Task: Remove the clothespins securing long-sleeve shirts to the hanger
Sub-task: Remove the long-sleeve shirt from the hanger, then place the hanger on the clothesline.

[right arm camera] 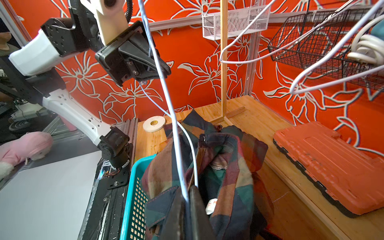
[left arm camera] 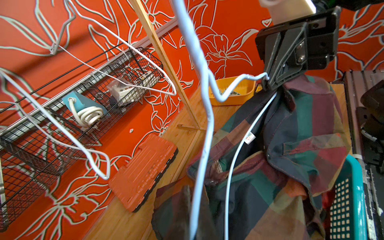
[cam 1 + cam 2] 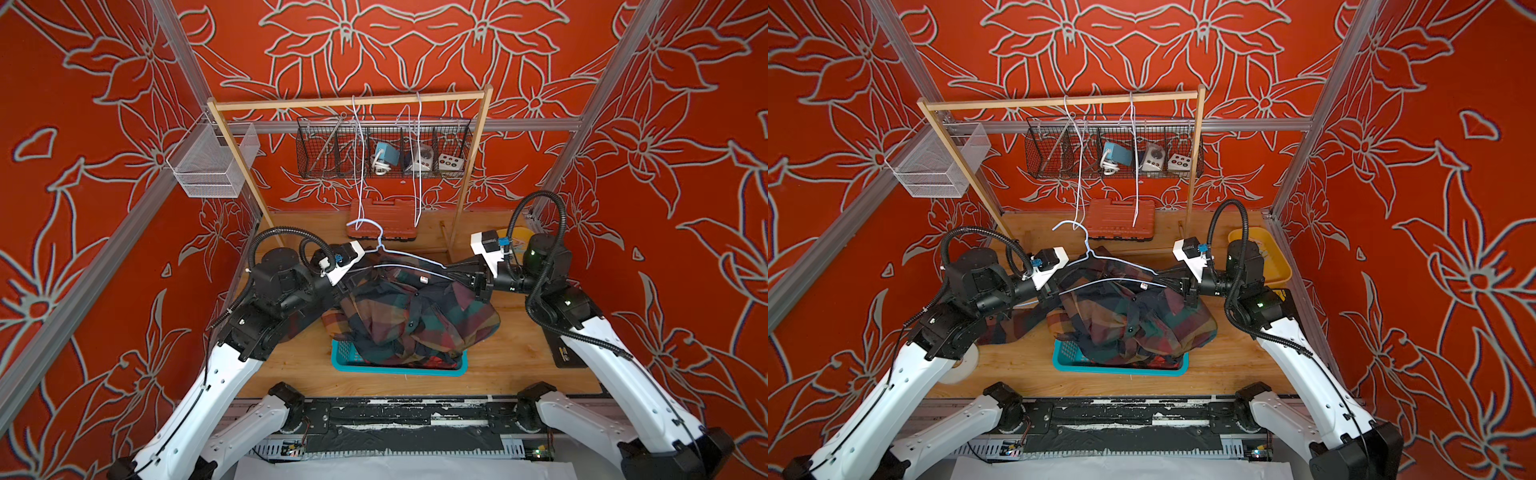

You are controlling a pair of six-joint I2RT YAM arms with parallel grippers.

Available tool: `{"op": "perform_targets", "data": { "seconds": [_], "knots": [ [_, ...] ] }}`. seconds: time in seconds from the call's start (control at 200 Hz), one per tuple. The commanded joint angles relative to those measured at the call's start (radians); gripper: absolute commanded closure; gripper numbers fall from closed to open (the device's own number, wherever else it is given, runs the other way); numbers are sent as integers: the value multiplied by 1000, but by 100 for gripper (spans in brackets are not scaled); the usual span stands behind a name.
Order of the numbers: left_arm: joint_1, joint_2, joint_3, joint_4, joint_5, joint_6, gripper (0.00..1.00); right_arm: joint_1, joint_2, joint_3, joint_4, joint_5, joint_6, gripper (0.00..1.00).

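A dark plaid long-sleeve shirt lies crumpled below a thin white wire hanger over a teal basket. My left gripper is shut on one end of the hanger's wire, which runs between the jaws in the left wrist view. At the opposite end my right gripper is shut on the wire as well. A strip of red check cloth shows under the shirt inside the basket. No clothespins show on the hanger or the shirt.
Two bare wire hangers hang from the wooden rack. Behind it are a black wire basket and an orange tool case. A yellow bin sits at the right, a tape roll at the left.
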Motion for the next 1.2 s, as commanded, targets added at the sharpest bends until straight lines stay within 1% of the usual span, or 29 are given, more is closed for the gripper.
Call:
{"op": "perform_targets", "data": {
  "seconds": [0.0,0.02,0.08,0.1,0.12,0.14,0.15,0.165,0.2,0.23,0.245,0.325,0.435,0.525,0.606,0.716,0.746,0.786,0.886,0.946,1.036,1.091,1.191],
  "knots": [
    [2,3,9,55,-21,-18,100,4,-7,70,-4,-6,-14,100],
    [3,0,4,64,-32,-22,97,5,-5,79,-13,6,-13,100],
    [2,-12,-10,90,-53,-32,78,7,-3,100,-34,30,-9,100],
    [2,-15,-13,95,-59,-34,70,9,-3,106,-36,41,-3,100],
    [3,-18,-15,98,-63,-37,61,10,-2,111,-37,53,5,100],
    [2,-22,-15,101,-68,-40,47,11,0,117,-37,64,14,100],
    [3,-24,-17,104,-71,-42,38,13,1,119,-39,67,16,100],
    [3,-27,-19,108,-78,-45,29,13,2,124,-42,72,18,100],
    [2,-36,-25,123,-95,-54,18,18,6,136,-54,86,21,100],
    [2,-46,-31,138,-113,-62,6,25,8,146,-63,106,26,100],
    [2,-51,-34,145,-121,-65,3,31,9,150,-66,114,27,100],
    [2,-91,-54,190,-155,-82,2,71,16,174,-93,162,26,100],
    [2,-171,-100,267,-196,-115,2,176,41,226,-160,276,15,100],
    [3,-248,-155,336,-231,-150,2,238,59,260,-162,361,71,100],
    [2,-314,-219,409,-317,-190,2,286,67,278,-141,479,154,100],
    [2,-392,-292,476,-419,-227,3,358,73,319,-170,675,175,100],
    [3,-409,-308,497,-468,-243,3,378,76,333,-179,734,183,100],
    [3,-428,-329,521,-530,-263,3,398,81,348,-179,782,202,100],
    [3,-447,-362,555,-644,-298,3,460,102,384,-168,863,239,100],
    [2,-445,-365,547,-675,-301,3,511,125,425,-191,912,231,100],
    [2,-447,-368,548,-738,-325,3,586,169,497,-245,1034,228,100],
    [2,-454,-376,563,-780,-338,3,615,187,518,-247,1087,239,100],
    [2,-462,-383,573,-814,-349,3,670,216,537,-225,1201,254,100]
  ]
}}
